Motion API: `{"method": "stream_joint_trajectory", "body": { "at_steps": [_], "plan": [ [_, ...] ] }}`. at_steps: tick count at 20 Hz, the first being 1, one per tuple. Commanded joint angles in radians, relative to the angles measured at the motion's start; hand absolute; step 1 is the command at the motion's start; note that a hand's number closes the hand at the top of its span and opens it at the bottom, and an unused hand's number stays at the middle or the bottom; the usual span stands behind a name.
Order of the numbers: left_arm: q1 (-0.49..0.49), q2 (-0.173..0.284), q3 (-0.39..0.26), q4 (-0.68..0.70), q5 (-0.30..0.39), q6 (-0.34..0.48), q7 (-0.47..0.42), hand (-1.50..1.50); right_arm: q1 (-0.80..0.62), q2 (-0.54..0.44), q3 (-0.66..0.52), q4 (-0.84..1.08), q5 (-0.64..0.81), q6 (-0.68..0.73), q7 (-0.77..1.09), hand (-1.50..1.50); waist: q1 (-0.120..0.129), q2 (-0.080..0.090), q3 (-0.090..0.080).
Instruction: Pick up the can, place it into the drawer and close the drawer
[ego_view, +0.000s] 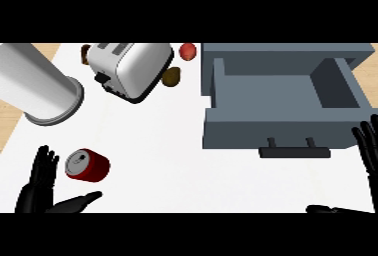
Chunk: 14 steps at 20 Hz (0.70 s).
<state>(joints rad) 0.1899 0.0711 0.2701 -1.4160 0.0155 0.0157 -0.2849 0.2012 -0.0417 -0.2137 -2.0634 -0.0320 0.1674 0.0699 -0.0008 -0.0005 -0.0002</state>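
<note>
Head view, nearest edge first: the left robot hand (38, 184) shows at the lower left, its fingers straight and spread apart and pointing up the picture, thumb stretched out toward the right, and it holds nothing. The right robot hand (365, 145) shows at the lower right edge, fingers straight and apart as well, with its thumb lying low along the bottom; it grips nothing either.

Just beside the left robot hand's fingers, on their right, stands the red can (87, 165) on the white tabletop (162, 165). It stands upright, the silver top facing up. Whether the fingers touch it cannot be told; they do not curl round it.

Farther off and to the right stands the grey drawer (280, 100), pulled open, its dark handle (294, 151) on the front wall facing the near edge. Its inside shows bare grey, and the can is well apart from it, across the tabletop.

Beyond the can, at the left, a large silver cylinder (40, 85) stands upright. Next to it, toward the middle, a silver toaster (131, 67) sits at an angle. Beside the toaster's right end is a small brown thing (172, 76), and farthest back a small red one (188, 50), both too small to name.
</note>
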Motion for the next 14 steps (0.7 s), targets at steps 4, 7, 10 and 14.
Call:
{"method": "stream_joint_trajectory", "body": {
  "at_steps": [4, 7, 10, 14],
  "plan": [
    [-0.07, 0.027, 0.044, 0.178, 0.035, -0.016, -0.072, -1.5, 0.035, 0.024, 0.012, -0.004, 0.012, 0.012, -0.012, -1.5, -0.001, 0.0, 0.0],
    [-0.056, 0.045, 0.067, 0.192, 0.043, -0.013, -0.088, -1.5, 0.065, 0.04, 0.051, 0.0, 0.033, -0.031, -0.06, -1.5, -0.001, 0.0, 0.0],
    [-0.108, 0.042, 0.052, 0.264, 0.041, -0.012, -0.118, -1.5, 0.047, 0.004, -0.023, 0.029, -0.008, 0.031, -0.063, -1.5, -0.002, 0.0, 0.0],
    [-0.055, 0.022, 0.027, 0.224, 0.035, -0.007, -0.135, -1.5, -0.026, -0.005, -0.029, 0.055, 0.0, 0.009, -0.034, -1.5, 0.002, 0.0, 0.0]
  ]
}}
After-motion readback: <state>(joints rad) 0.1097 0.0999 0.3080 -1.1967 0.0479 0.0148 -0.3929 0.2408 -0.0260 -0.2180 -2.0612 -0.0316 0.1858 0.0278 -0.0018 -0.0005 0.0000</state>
